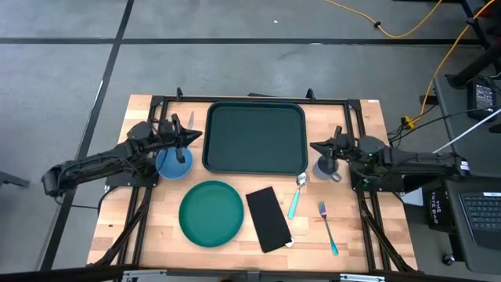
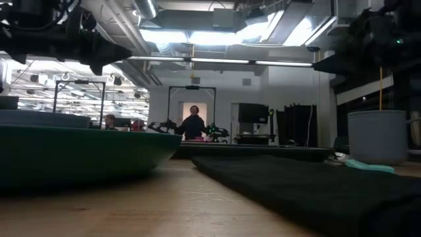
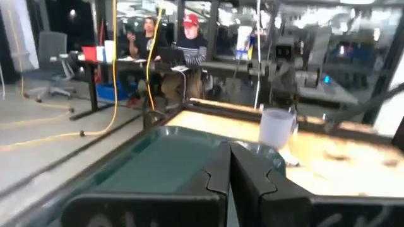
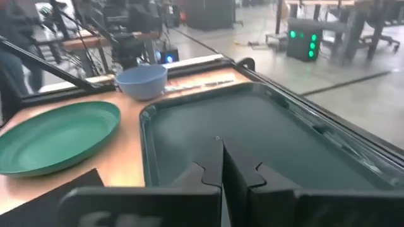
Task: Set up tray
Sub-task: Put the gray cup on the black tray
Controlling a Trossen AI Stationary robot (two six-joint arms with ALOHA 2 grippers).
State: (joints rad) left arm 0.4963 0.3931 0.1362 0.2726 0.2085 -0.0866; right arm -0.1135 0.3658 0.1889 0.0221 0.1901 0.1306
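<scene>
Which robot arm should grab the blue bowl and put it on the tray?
Probably the left. The left gripper, fingers shut, hovers right over the blue bowl, beside the empty tray. The right gripper, also shut, is across the tray, above the gray cup.

**Camera layout, four views**

High view: overhead, straight down, whole table and both arms. Low view: tabletop height, close behind the green plate (image 2: 79,155) and black napkin (image 2: 309,187), facing the room beyond. Left wrist view: looks across the tray (image 3: 164,164) toward the grey cup (image 3: 276,128). Right wrist view: opposite direction, over the same tray toward the blue bowl (image 4: 142,81). Tray shared by high and both wrist views.
</scene>
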